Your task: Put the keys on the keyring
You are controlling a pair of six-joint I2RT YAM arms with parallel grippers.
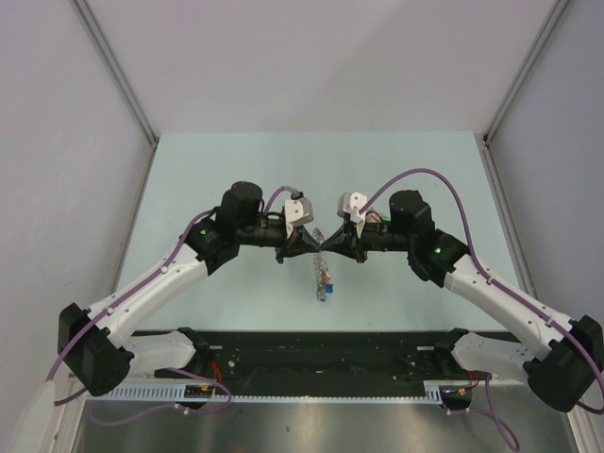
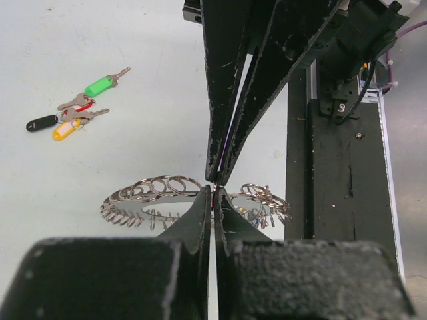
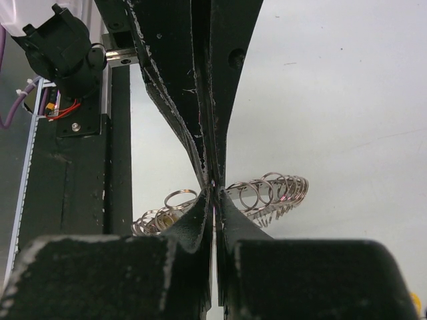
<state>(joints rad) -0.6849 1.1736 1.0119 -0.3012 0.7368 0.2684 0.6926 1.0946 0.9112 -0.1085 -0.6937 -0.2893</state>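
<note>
Where they meet tip to tip, left gripper [image 2: 213, 197] and right gripper [image 3: 213, 195] are each closed tight; keyring is pinched there. Just beneath the tips hangs keyring [image 2: 157, 200]. Well apart from keyring: keys [image 2: 73, 110], loose bunch.

place: robot lab cell | evidence: white walls [image 1: 57, 142]; metal frame [image 1: 115, 68]; pale table [image 1: 236, 170]

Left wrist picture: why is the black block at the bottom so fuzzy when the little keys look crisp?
Left wrist view: that block is the base of the left gripper's fingers, probably too near the lens to focus; the keys and the keyring are sharp. Right wrist view: the right gripper's fingers blur likewise. Top view: even, soft light.
</note>
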